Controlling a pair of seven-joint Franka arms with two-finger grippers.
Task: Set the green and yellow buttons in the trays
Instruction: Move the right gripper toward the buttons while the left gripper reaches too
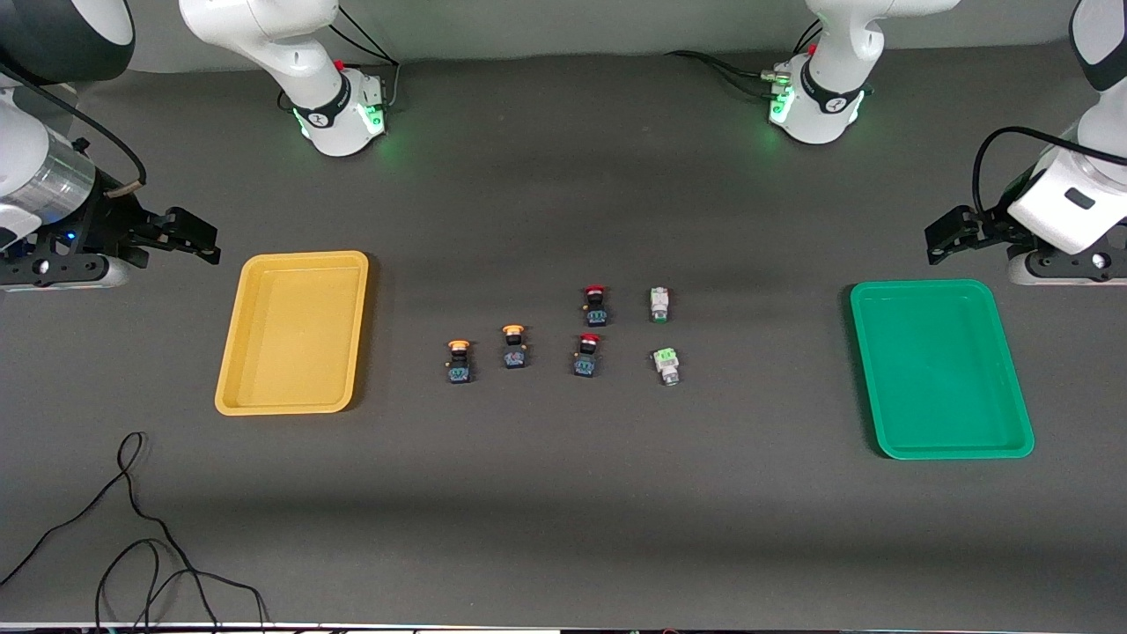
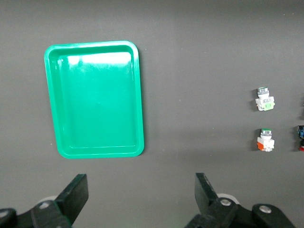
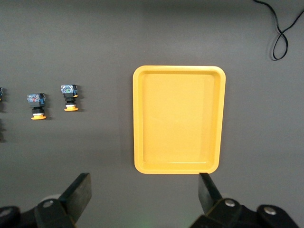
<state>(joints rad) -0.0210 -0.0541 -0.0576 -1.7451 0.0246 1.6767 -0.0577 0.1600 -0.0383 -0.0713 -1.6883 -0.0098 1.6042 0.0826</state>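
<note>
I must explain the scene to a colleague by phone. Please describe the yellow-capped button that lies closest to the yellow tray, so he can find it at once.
Start at the yellow tray at the right arm's end of the table. Beside it, toward the table's middle, lie two dark-bodied switches with yellow-orange caps. The wanted yellow-capped button is the one closer to the tray and nearer the front camera than the other yellow-capped button.

Lots of bare table (image 1: 546, 493) around the six buttons (image 1: 563, 339), but the two red-capped ones (image 1: 592, 328) sit tight between the yellow (image 1: 486, 348) and green pairs (image 1: 662, 335).
</note>
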